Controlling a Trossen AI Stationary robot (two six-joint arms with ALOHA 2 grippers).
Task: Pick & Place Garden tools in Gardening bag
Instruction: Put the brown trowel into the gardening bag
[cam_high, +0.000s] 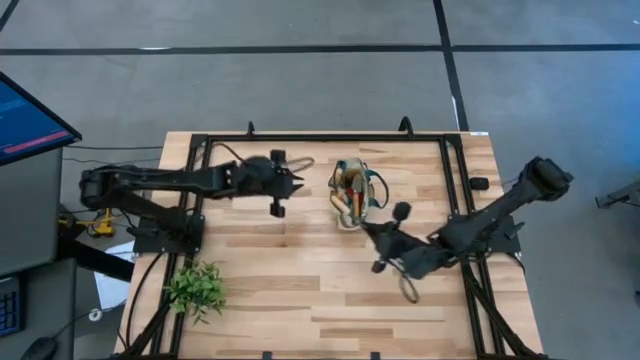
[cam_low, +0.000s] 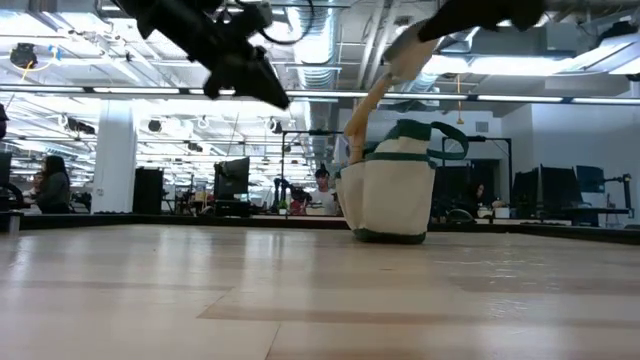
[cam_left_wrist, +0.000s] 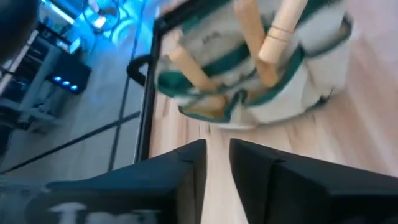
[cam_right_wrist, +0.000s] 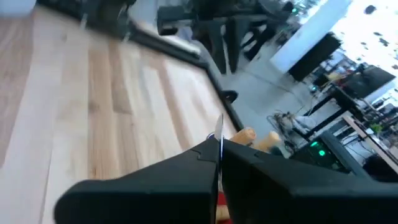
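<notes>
The gardening bag (cam_high: 354, 193) stands upright on the wooden counter (cam_high: 300, 290), toward its far middle, with wooden tool handles (cam_left_wrist: 273, 37) poking up out of its mouth. No loose tool shows on the boards in the high view, so the task looks nearly finished.

The right pincer (cam_right_wrist: 217, 163) hangs just beside the bag on its right side. Its wrist view shows the two dark fingers pressed together on a thin bright metal edge, with a bit of red below; this is probably the blade of a wooden-handled tool (cam_right_wrist: 217, 186), though the view is too close to be sure. Beyond the fingers the pale handle ends (cam_right_wrist: 258, 138) of tools already in the bag show.

The left pincer (cam_left_wrist: 216, 163) hovers above the counter on the bag's left, pointed at it, with a narrow gap between its fingers and nothing held.

The bag is soft fabric, light, and likely to tip or slide if pushed from the side, so any tool should be lowered straight down through the open mouth, clear of the looped green handles (cam_low: 442, 136). The tools are stiff and fairly light; the wooden handles give a surer hold than the smooth metal heads, and a thin blade held edge-on could slip or twist in the fingers. A leafy plant (cam_high: 196, 288) sits at the counter's near left, well apart.
</notes>
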